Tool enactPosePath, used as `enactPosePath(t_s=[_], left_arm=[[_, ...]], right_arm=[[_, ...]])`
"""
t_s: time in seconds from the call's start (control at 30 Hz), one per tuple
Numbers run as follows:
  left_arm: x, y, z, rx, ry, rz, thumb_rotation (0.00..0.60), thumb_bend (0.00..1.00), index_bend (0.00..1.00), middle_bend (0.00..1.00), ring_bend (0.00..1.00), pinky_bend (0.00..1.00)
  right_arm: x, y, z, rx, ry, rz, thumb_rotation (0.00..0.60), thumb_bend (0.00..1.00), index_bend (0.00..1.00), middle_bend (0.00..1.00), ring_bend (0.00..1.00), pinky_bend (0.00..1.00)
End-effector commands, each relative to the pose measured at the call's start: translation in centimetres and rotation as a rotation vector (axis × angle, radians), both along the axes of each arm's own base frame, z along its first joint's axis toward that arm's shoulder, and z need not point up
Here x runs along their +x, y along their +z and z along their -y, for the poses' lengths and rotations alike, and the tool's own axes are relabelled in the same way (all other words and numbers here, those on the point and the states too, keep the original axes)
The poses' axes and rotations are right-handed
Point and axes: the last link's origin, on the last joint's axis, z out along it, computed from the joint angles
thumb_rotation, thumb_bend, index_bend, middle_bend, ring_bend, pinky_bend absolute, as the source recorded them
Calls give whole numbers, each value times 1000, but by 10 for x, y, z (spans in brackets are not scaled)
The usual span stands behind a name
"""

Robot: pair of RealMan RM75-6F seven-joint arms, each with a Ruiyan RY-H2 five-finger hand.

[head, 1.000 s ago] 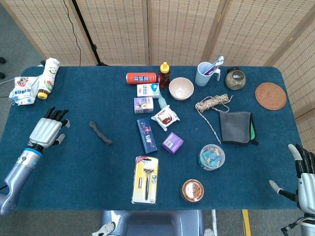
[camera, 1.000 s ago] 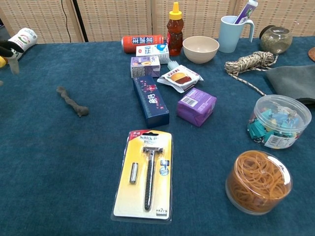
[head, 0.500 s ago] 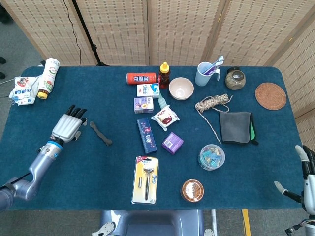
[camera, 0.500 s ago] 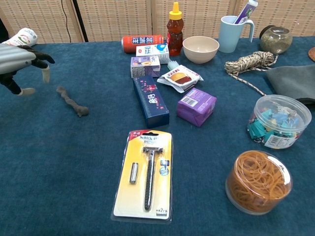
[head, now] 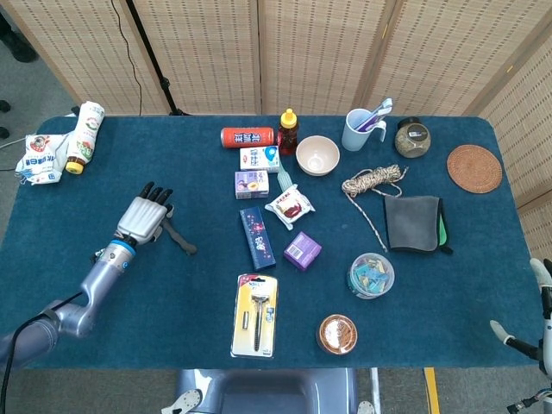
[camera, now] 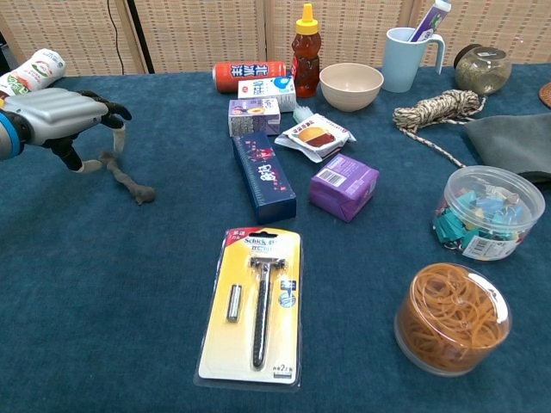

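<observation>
My left hand (head: 145, 217) hangs palm down over the left part of the blue table (head: 103, 181), fingers spread and holding nothing. Its fingertips reach the upper end of a dark twisted strip (head: 179, 239) that lies flat on the cloth. The chest view shows the same hand (camera: 65, 116) just above the strip (camera: 129, 181), thumb close to its far end; I cannot tell whether it touches. My right hand (head: 545, 302) shows only partly at the lower right corner, off the table's edge, thumb held apart and nothing in it.
To the right of the strip lie a blue box (head: 256, 236), a purple box (head: 302, 251) and a razor pack (head: 255, 316). Tubs of rubber bands (head: 337, 334) and clips (head: 372, 275) stand front right. A bottle (head: 84, 136) lies far left.
My left hand has travelled right and slightly forward across the table, from well left of the strip to its upper end. The right hand has slid further out of the lower right corner.
</observation>
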Motion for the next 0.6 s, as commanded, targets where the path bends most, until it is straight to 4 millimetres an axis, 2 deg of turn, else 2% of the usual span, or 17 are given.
enactPosePath(t_s=[0.03, 0.6], left_arm=[[1, -4, -1, -3, 3, -2, 600, 355, 415, 118, 91, 34], [-1, -16, -3, 3, 27, 9, 600, 354, 444, 119, 108, 34]], right_arm=[[-1, 1, -1, -2, -3, -1, 600, 151, 79, 33, 0, 0], [-3, 2, -3, -9, -16, -1, 600, 150, 77, 33, 0, 0]])
